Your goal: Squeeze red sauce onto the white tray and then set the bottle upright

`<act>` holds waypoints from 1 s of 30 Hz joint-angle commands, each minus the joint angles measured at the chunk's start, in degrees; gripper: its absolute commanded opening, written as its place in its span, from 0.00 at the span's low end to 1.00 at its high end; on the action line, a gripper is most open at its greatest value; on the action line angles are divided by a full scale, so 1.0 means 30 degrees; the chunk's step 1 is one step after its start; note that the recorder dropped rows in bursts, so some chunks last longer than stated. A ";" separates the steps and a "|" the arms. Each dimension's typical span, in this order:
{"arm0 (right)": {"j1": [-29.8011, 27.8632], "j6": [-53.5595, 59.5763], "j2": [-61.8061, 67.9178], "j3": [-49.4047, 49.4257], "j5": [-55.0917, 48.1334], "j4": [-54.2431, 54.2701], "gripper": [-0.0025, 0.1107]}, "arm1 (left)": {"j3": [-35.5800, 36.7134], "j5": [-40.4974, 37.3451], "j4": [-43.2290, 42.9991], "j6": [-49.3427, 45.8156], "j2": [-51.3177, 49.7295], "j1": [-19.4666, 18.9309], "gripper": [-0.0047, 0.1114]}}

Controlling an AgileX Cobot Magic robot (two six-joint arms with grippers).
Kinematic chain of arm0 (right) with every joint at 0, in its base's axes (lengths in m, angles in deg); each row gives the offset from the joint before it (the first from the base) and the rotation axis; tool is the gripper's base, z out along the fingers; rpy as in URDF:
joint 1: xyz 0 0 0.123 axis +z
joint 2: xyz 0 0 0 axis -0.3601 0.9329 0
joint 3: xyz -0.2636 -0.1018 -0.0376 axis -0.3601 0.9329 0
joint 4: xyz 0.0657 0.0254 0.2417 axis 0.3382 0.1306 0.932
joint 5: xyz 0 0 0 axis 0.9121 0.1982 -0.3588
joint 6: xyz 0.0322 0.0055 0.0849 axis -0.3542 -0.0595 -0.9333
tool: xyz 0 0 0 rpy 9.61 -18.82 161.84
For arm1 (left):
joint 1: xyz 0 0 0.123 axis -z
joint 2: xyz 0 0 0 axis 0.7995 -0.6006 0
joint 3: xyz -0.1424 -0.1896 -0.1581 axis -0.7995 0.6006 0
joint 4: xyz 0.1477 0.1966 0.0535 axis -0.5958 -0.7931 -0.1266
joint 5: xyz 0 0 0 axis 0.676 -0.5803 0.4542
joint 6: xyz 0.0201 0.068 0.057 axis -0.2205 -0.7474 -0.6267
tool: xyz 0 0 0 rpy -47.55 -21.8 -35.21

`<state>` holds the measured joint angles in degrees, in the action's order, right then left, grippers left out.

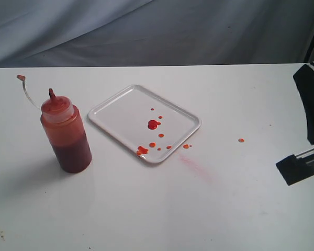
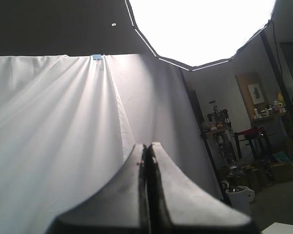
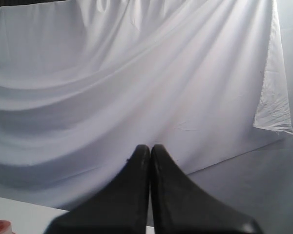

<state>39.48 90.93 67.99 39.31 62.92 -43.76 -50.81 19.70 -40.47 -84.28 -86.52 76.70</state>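
The bottle (image 1: 65, 137) is standing upright on the table (image 1: 146, 209), near the white tray (image 1: 120, 112), on its left in the exterior view, and red sauce (image 1: 153, 124) is sitting in drops on that tray. The left gripper (image 2: 145, 151) and right gripper (image 3: 150, 148) are both clenching on nothing, facing white cloth (image 3: 112, 73).

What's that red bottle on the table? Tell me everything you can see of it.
The bottle is a translucent plastic squeeze cylinder, tinted orange-red, darker low down where red sauce fills it. Its domed top ends in a narrow red nozzle; a small cap sticks out sideways on a thin tether. It stands upright on the white table, beside the tray and apart from it. Nothing grips it.
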 commanded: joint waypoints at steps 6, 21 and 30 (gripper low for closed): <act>-0.0012 0.0106 -0.0104 -0.0129 0.0162 0.0082 0.02 | -0.0118 -0.0170 0.0085 -0.0050 0.0066 0.0103 0.04; -0.0012 0.0106 -0.0104 -0.0129 0.0162 0.0082 0.02 | -0.0118 -0.0866 0.1492 -0.0763 0.0066 0.0103 0.04; -0.0012 0.0106 -0.0104 -0.0129 0.0162 0.0082 0.02 | -0.0118 -1.3092 0.3441 -0.1298 0.4920 -0.0115 0.04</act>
<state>39.48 90.93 67.99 39.31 62.92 -43.72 -50.81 -7.47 -33.71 -86.36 -78.41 76.70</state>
